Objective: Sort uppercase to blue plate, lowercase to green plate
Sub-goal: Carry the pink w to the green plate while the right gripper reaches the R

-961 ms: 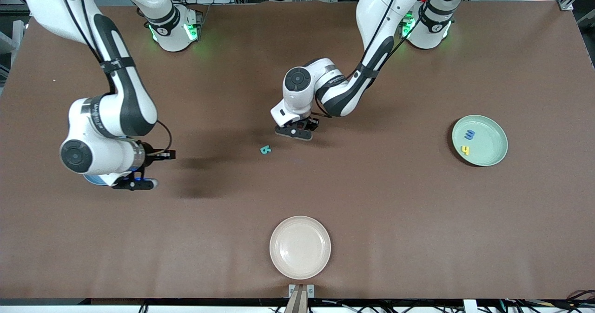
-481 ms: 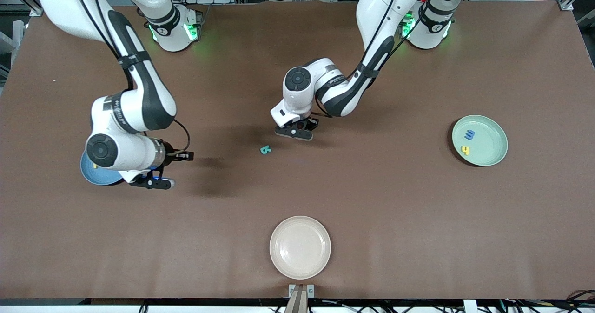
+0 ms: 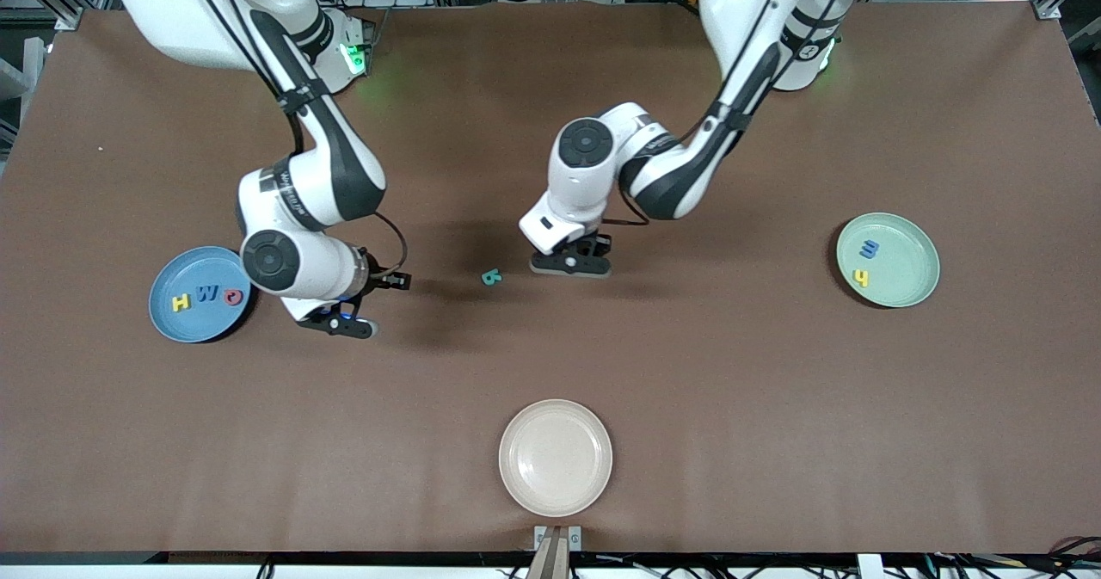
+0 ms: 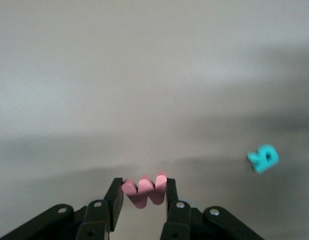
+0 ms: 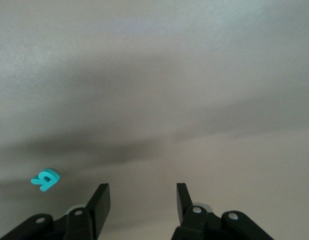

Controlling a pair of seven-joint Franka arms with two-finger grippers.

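While the left gripper hangs over mid-tabletop with jaws clamped on a red w, the right gripper hovers, jaws apart and empty, between the blue plate and the teal R.

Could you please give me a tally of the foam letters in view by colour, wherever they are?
Yellow: 2, the H on the blue plate and the h on the green plate.
Blue: 2, the W and the m.
Red: 2, the ring letter and the w in the left gripper.
Teal: 1, the R on the table.
Total: 7.
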